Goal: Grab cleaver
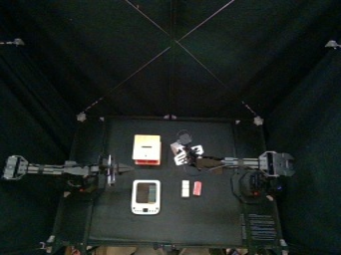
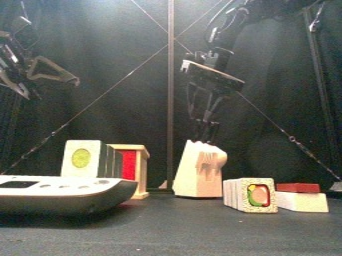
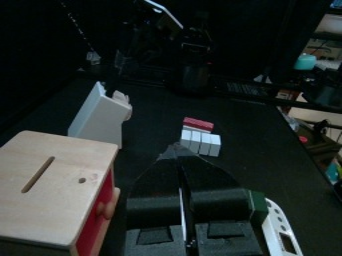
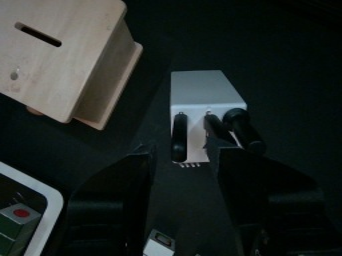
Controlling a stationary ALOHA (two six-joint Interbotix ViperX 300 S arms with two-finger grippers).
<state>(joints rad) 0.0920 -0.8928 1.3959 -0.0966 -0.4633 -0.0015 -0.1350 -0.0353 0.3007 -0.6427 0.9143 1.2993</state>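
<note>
The cleaver (image 1: 181, 150) is in a pale squarish knife block with dark handles on its upper side. It stands upright mid-table (image 2: 201, 170), just right of the orange-and-white box (image 1: 147, 149). My right gripper (image 4: 198, 168) reaches over it at a slant, open, with one jaw on each side of one of the dark handles (image 4: 211, 128), just above the pale body (image 4: 203, 95). In the front view the right gripper (image 2: 202, 128) reaches down to its top. My left gripper (image 3: 177, 165) is shut and empty, resting at the table's left (image 1: 110, 167), with the cleaver (image 3: 100, 110) ahead of it.
A flat white device with a screen (image 1: 147, 196) lies at the front (image 2: 54, 192). A small red-and-white bar (image 1: 186, 187) and a small white piece (image 2: 250, 194) lie front right. The box (image 3: 54, 185) is close beside my left gripper.
</note>
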